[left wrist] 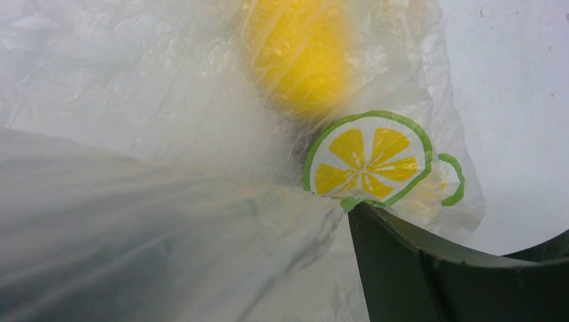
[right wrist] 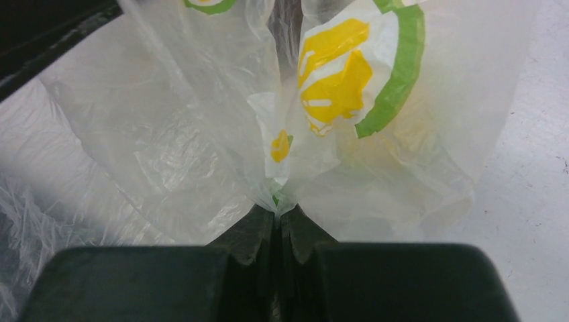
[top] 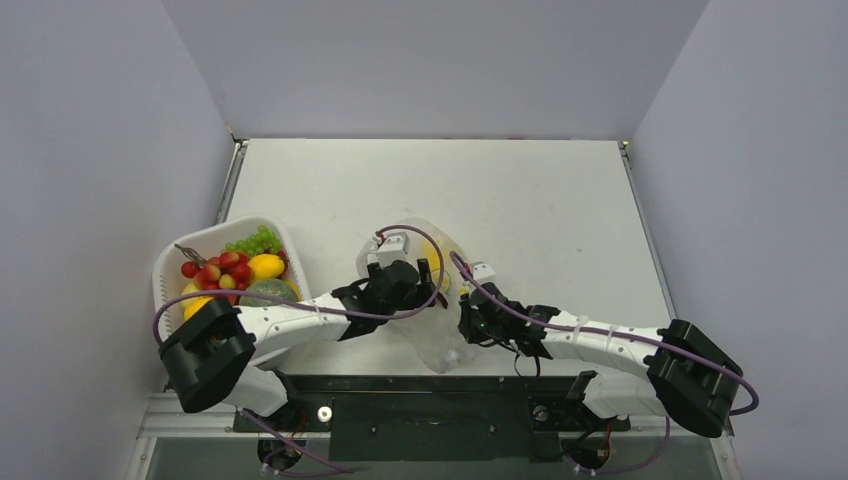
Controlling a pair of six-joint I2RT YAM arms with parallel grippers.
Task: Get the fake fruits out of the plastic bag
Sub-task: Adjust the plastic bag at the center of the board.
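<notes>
Top cam overhead; wrist cams close-up, sharing plastic bag [right wrist: 168, 147].

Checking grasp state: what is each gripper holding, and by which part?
Right gripper pinches the plastic bag by a gathered fold of film. Left gripper: nothing.

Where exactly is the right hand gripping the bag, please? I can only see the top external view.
Observer: The right hand is shut, pinching a gathered fold of the plastic bag between its fingertips.
Operator: Is there fruit inside?
Observer: Yes. The left wrist view shows a yellow fruit, blurred behind the film.
Operator: Does the left hand have it?
Observer: No, that hand is open. One finger shows just below the bag's printed lemon slice.
</notes>
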